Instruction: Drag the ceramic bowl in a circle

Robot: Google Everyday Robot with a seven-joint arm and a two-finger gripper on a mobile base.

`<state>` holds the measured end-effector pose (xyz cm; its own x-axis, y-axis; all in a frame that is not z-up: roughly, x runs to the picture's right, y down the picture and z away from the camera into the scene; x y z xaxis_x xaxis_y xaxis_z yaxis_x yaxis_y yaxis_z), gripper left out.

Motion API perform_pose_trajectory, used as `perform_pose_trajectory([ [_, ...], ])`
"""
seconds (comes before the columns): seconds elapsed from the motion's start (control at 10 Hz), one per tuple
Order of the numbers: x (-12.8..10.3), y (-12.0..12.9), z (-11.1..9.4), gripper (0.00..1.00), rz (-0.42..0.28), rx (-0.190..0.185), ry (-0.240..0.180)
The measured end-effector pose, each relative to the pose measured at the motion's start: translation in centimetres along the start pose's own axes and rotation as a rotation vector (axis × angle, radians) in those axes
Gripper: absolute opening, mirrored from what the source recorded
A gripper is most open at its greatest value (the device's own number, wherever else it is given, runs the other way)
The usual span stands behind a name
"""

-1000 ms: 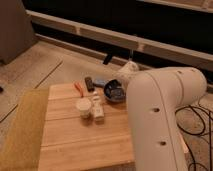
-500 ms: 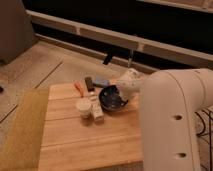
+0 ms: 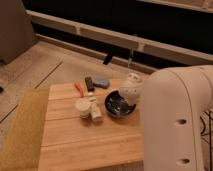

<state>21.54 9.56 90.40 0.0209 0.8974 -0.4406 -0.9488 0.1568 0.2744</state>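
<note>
On the wooden table (image 3: 90, 135), the ceramic bowl (image 3: 116, 105) sat beside the white cup (image 3: 82, 106), slightly nearer the front edge than a second before, the gripper (image 3: 129, 99), fingers closed, at its right rim.

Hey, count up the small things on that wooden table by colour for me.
Dark: 2, the bowl and a small block
White: 2, a cup and a small bottle
Orange: 1, a tool
Blue: 1, a pad
Total: 6
The robot's hand is at the bowl's right rim.
</note>
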Motion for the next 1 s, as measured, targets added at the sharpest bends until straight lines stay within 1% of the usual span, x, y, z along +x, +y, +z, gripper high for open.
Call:
perform_pose_trajectory([
  [0.1, -0.2, -1.2, 0.4, 0.00, 0.040, 0.021, 0.022],
  [0.2, -0.9, -2.0, 0.7, 0.00, 0.080, 0.032, 0.039],
  [0.3, -2.1, -2.4, 0.9, 0.00, 0.106, 0.037, 0.045],
  [0.4, -4.0, -2.4, 1.0, 0.00, 0.130, 0.034, 0.043],
  [0.5, -6.4, -1.9, 0.9, 0.00, 0.142, 0.021, 0.030],
  [0.6, -7.9, -1.2, 0.7, 0.00, 0.140, 0.008, 0.017],
  [0.7, -9.2, 0.0, 0.5, 0.00, 0.127, -0.013, 0.003],
  [0.8, -9.8, 1.1, 0.3, 0.00, 0.110, -0.030, -0.006],
  [0.9, -9.8, 3.5, 0.1, 0.00, 0.071, -0.066, -0.013],
  [1.0, -9.0, 5.1, 0.2, 0.00, 0.043, -0.093, -0.010],
])
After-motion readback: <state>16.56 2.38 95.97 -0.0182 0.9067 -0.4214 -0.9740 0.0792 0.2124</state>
